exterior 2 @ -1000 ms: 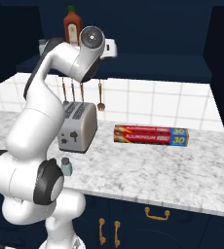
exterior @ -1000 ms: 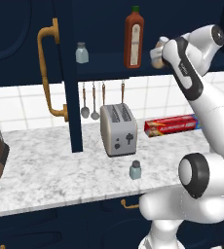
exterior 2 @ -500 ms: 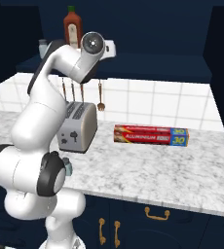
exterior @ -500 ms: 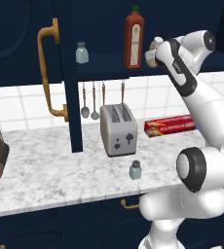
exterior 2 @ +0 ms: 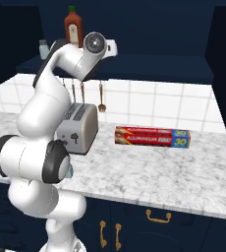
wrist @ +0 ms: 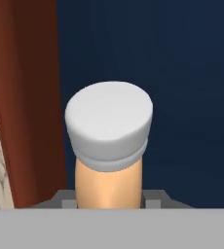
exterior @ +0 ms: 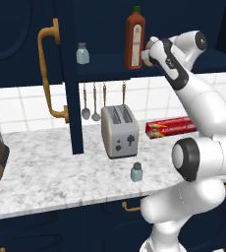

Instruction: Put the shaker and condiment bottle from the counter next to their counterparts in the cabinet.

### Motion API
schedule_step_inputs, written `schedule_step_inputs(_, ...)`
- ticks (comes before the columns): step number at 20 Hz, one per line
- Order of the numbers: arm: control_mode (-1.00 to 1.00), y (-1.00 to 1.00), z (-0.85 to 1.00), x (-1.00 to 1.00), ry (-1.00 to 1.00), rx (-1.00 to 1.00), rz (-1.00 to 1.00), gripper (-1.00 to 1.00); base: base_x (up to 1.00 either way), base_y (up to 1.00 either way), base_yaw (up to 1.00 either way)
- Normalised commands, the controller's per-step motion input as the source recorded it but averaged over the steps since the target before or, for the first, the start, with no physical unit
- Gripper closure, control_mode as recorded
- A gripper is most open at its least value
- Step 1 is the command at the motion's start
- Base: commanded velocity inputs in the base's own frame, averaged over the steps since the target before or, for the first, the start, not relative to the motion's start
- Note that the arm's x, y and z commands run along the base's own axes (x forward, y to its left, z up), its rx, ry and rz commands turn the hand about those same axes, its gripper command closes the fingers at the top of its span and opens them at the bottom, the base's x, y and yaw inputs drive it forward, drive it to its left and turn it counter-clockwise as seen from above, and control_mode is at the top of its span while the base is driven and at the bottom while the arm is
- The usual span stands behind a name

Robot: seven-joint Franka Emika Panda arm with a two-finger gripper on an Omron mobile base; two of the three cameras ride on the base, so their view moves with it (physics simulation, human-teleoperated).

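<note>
Navy cabinet [exterior: 31, 29] fronts and white tiles frame a marbled counter [exterior: 56, 172], and the toaster [exterior: 119, 131] on it is my landmark. My gripper [exterior: 147, 53] is raised high above the toaster, at the cabinet shelf, closed around the tan bottle [wrist: 109, 146] with the white cap. Just beside that bottle stands the tall red-brown bottle [exterior: 134, 37], with the pale shaker [exterior: 82, 53] farther left, above the toaster's left side. Down in front of the toaster, slightly right, sits the teal-tinted shaker [exterior: 136, 172]. Right of the toaster lies 1 foil box [exterior 2: 152, 137]; 4 utensils [exterior: 94, 101] hang behind it.
</note>
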Motion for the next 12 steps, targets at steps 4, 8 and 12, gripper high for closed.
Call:
schedule_step_inputs(4, -1.00, 0.05, 0.00, 0.31, 0.04, 0.00, 0.00, 1.00, 0.00, 0.00, 0.00)
schedule_step_inputs(8, -1.00, 0.06, -0.04, 0.26, 0.06, 0.00, 0.00, 1.00, 0.00, 0.00, 0.00)
schedule_step_inputs(12, -1.00, 0.04, -0.08, 0.22, 0.03, 0.00, 0.00, 1.00, 0.00, 0.00, 0.00)
